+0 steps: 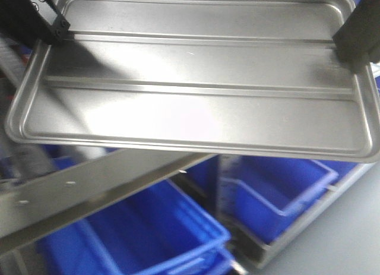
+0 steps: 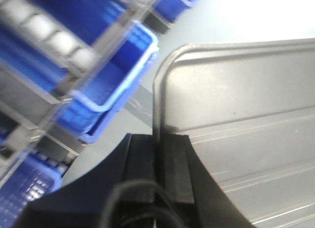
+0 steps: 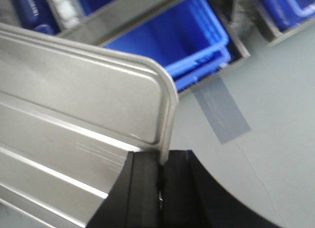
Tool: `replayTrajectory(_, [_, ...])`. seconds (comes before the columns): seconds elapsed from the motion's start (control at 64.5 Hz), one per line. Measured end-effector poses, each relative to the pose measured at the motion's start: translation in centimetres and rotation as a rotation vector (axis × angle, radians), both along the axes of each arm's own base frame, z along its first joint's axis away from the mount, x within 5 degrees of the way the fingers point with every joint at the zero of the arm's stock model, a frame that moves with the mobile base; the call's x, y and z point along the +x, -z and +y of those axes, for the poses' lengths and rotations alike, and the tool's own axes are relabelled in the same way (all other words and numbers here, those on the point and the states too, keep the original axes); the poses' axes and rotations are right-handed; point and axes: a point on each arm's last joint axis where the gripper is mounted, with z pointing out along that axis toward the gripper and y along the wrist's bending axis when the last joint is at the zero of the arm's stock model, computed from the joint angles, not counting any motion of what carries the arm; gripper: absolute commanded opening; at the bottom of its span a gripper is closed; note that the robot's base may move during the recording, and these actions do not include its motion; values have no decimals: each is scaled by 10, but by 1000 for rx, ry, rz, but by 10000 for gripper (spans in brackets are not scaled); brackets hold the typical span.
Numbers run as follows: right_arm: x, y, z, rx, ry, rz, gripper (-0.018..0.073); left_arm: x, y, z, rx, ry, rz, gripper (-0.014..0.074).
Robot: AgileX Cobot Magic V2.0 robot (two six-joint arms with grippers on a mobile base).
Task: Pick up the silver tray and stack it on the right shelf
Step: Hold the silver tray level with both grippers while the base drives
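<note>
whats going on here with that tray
Both arms hold the tray up in the air. The left gripper is clamped on the rim of one short edge and the right gripper on the other. It hangs over the shelf crossbar and the blue bins, not set down yet.

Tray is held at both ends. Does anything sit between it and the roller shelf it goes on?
Nothing visible does. The shiny ridged aluminium tray hangs clamped between left gripper and right gripper, above the shelf's brushed-steel crossbar; only blue plastic bins show lower down. The tray hides most of the shelf.
</note>
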Motion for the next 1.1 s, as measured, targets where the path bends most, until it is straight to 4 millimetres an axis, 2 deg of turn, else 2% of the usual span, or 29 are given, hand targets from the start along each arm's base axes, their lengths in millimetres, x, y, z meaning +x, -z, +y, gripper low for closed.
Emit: replayTrajectory(1.101, [0, 0, 0, -2, 0, 3, 57, 0, 0, 0, 0, 0, 0, -93])
